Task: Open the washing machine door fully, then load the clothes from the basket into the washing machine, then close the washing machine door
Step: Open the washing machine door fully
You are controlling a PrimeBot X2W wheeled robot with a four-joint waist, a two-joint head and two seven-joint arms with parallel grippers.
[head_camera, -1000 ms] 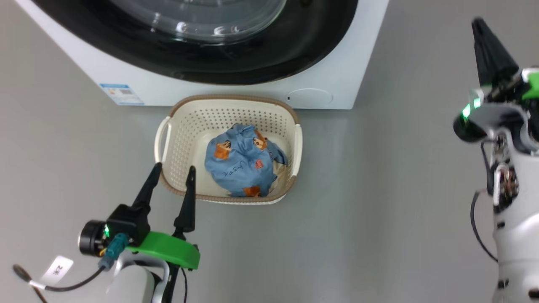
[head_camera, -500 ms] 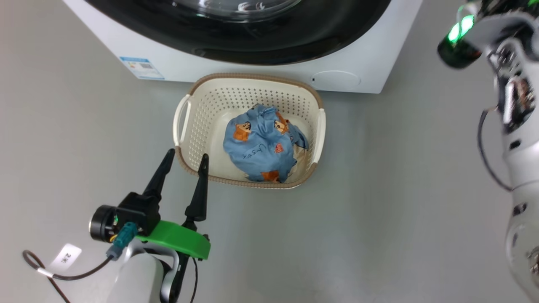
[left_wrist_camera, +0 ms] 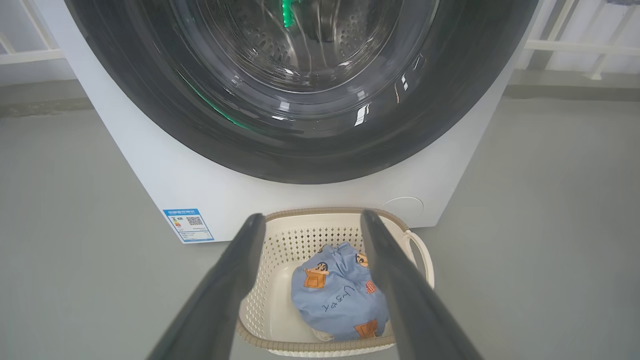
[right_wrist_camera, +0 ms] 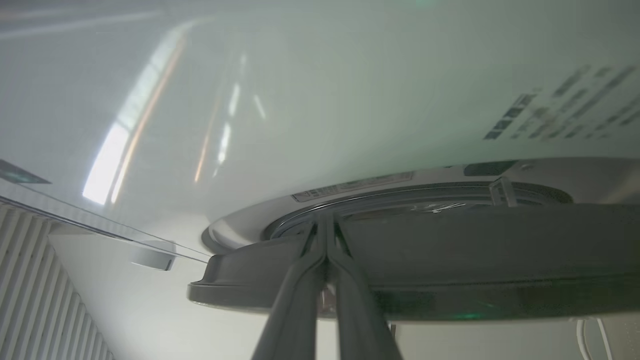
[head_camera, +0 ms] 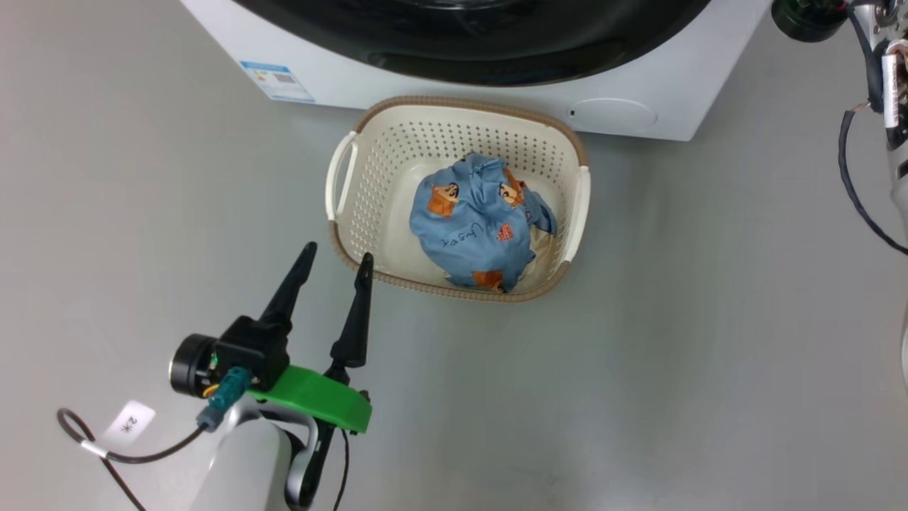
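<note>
We see the small cream perforated plastic basket (head_camera: 454,104) with its brown woven-look rim standing on the grey floor (head_camera: 638,355), just in front of the big white front-loading washing machine (left_wrist_camera: 165,190). The clothes (head_camera: 472,238) lie bundled inside it: a light blue piece with orange cartoon prints on top, a cream one peeking out beneath. Our left gripper (head_camera: 338,250) hovers by the basket's near-left corner, fingers spread wide and empty. Our right gripper (right_wrist_camera: 325,220) shows its fingers pressed together, the tips at the edge of the round, glossy black-rimmed door (left_wrist_camera: 165,115), which lies across the machine's front.
</note>
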